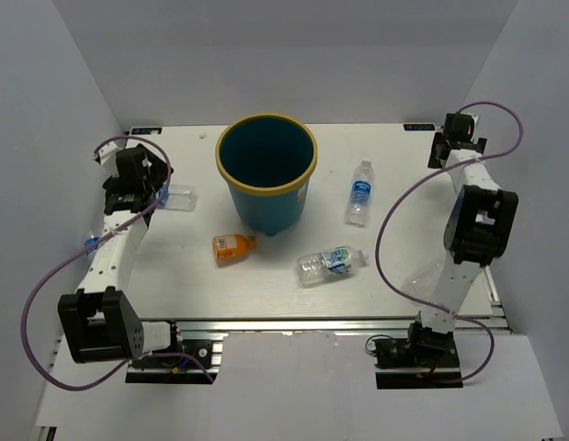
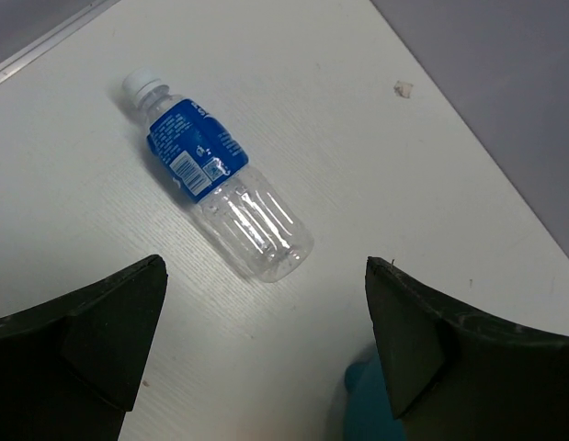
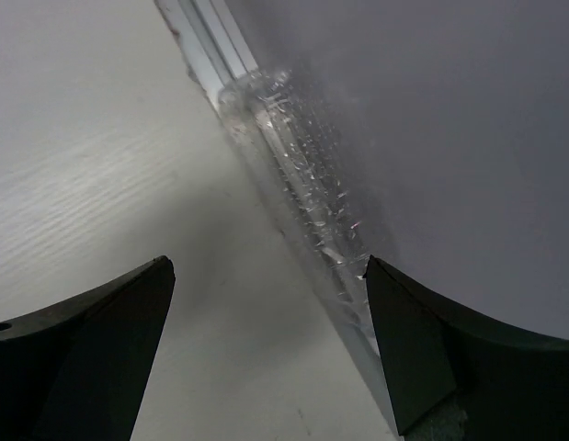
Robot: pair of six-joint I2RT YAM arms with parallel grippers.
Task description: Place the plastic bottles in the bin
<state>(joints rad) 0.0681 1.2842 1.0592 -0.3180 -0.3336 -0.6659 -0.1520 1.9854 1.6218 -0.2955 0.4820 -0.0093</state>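
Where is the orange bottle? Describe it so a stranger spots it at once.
Start at the big teal bin in the middle of the white table. Just on its near side, slightly left, the short orange bottle lies flat. It is the only orange one; the clear bottles nearby are longer.

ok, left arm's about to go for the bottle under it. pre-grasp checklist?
1. Left gripper open: ok.
2. Blue-label bottle in view below it, lying flat, untouched: ok.
3. Bottle square to the jaws: not ok, it lies diagonal.
4. Bin upright, mouth open: ok.
5. Right gripper open, at the far right corner, away from the bin: ok.
6. Gripper height above the table: cannot tell.
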